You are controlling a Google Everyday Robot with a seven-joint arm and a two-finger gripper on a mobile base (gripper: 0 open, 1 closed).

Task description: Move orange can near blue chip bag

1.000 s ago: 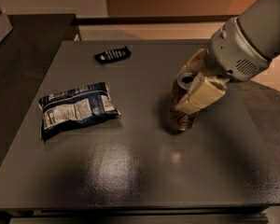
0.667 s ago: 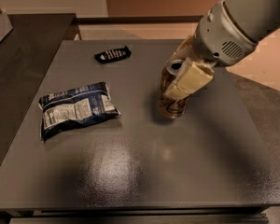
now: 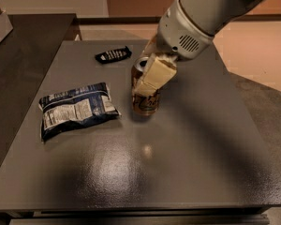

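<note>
The orange can (image 3: 145, 102) is held upright above the dark table (image 3: 178, 153), just right of the blue chip bag (image 3: 77, 109), with a small gap between them. Its silver top shows at the upper left. My gripper (image 3: 152, 76) is shut on the orange can, with one cream-coloured finger (image 3: 155, 74) across the can's front; the other finger is hidden behind the can. The bag lies flat with its white label panel facing up.
A small black wrapped snack bar lies at the back of the table. A darker counter (image 3: 18, 55) borders the table on the left. The robot's grey arm (image 3: 201, 18) reaches in from the upper right.
The gripper has carried the orange can leftward across the table, closer to the blue chip bag. The bag and the snack bar have not moved.
</note>
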